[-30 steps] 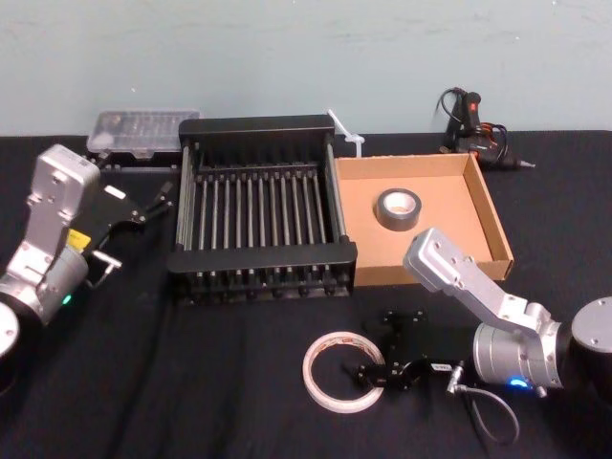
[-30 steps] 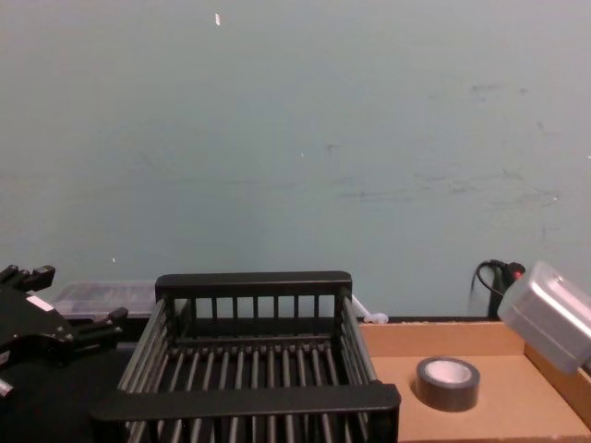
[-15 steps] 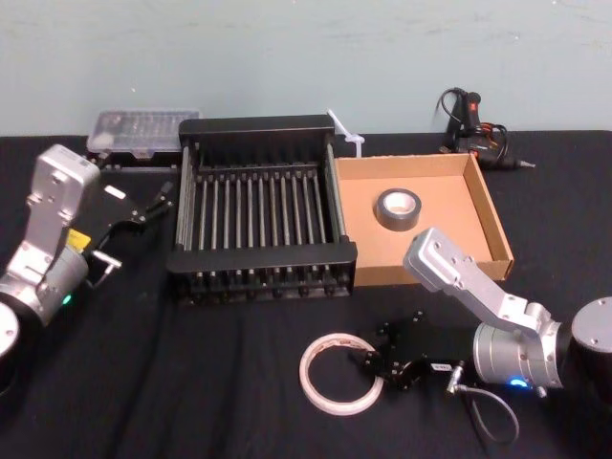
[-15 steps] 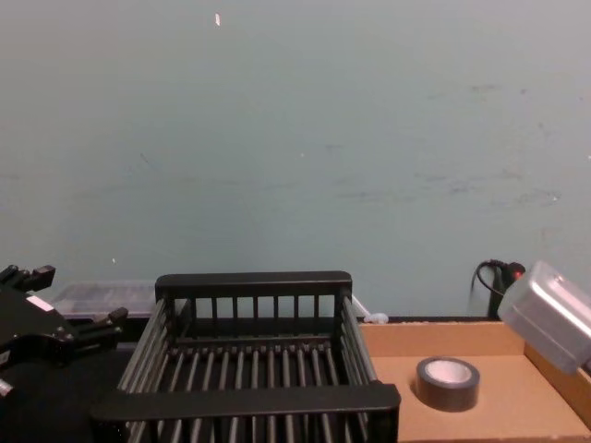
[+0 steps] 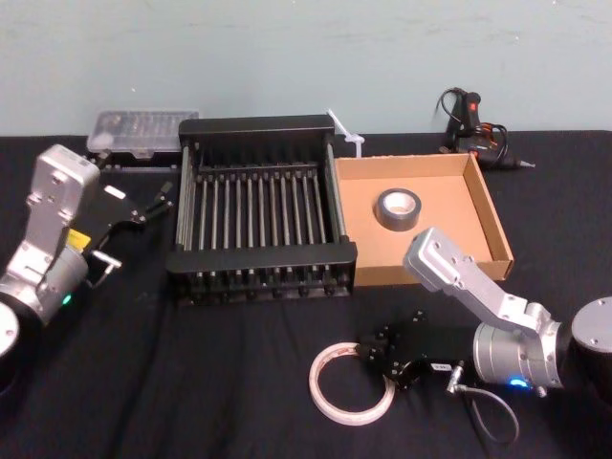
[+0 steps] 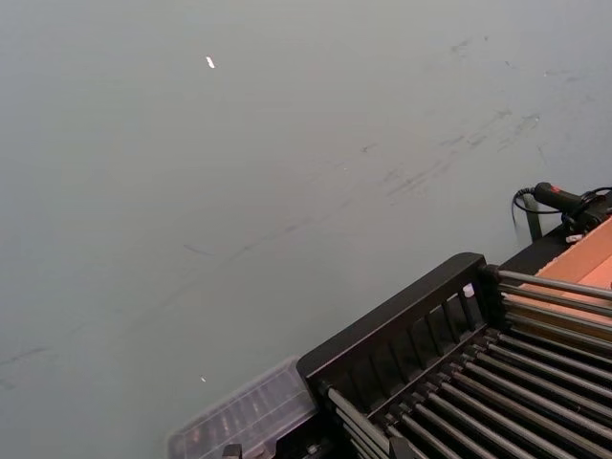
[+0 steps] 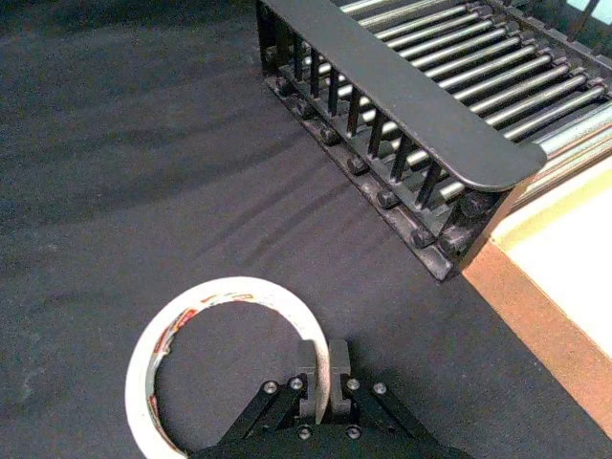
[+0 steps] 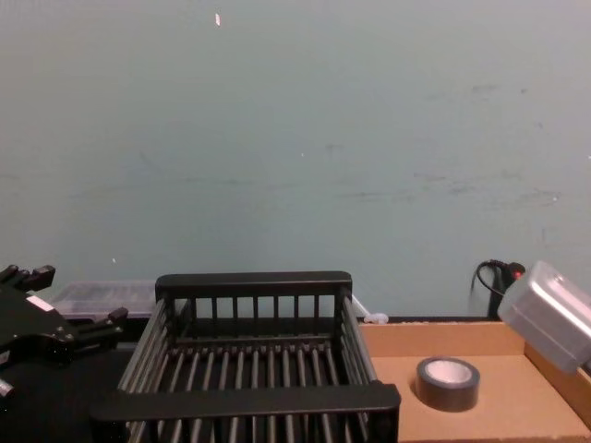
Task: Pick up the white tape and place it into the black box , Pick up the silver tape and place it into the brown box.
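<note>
Risk: the black basket [image 5: 258, 126], rigid slatted bars under thick rims, may snag the wide, thin white tape ring [image 7: 229, 286], which the right gripper [image 7: 323, 356] clamps by one wall just before it. The smooth tan cardboard tray [image 5: 449, 201] holds the thick grey-silver roll [image 5: 398, 222]. Left gripper [image 5: 153, 203]: parked left of the basket, jaws apart.

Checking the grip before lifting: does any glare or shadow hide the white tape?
Right wrist view: no glare, the white tape evenly lit, the right gripper pinching its rim. Head view: no glare either; the gripper's dark body covers the roll's right edge.
</note>
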Robot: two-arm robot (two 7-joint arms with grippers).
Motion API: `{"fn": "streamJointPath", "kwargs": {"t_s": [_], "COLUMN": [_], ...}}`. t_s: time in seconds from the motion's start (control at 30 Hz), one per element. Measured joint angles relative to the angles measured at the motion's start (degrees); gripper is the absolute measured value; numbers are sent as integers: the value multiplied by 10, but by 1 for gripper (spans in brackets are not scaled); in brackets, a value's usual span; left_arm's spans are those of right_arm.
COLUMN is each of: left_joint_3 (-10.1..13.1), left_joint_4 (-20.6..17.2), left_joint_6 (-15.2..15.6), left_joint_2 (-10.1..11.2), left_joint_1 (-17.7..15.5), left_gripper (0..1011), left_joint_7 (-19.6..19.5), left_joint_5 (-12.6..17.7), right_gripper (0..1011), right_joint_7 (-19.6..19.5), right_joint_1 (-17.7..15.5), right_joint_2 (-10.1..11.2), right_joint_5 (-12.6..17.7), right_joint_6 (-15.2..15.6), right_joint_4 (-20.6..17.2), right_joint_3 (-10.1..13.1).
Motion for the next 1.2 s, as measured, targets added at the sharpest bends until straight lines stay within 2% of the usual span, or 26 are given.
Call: {"fn": "streamJointPath", "kwargs": {"t_s": [0.63, 1.0, 1.2], "left_joint_3": [0, 0, 0], "left_joint_4": [0, 0, 0], "left_joint_6": [0, 0, 0], "left_joint_2": [0, 0, 0], "left_joint_1": [0, 0, 0], "left_gripper": [1001, 1001, 1001], "left_joint_7": [0, 0, 0], "left_joint_5": [0, 0, 0], "right_gripper": [87, 87, 87], "right_joint_7": [5, -3, -17], "right_joint_1": [-1, -15, -27], "right_joint_2": [2, 18, 36], "right_joint_5": [7, 44, 69], "right_joint_6": [-5, -4, -2], "right_joint_4": [-1, -24, -41], "right_joint_3": [5, 37, 63]}}
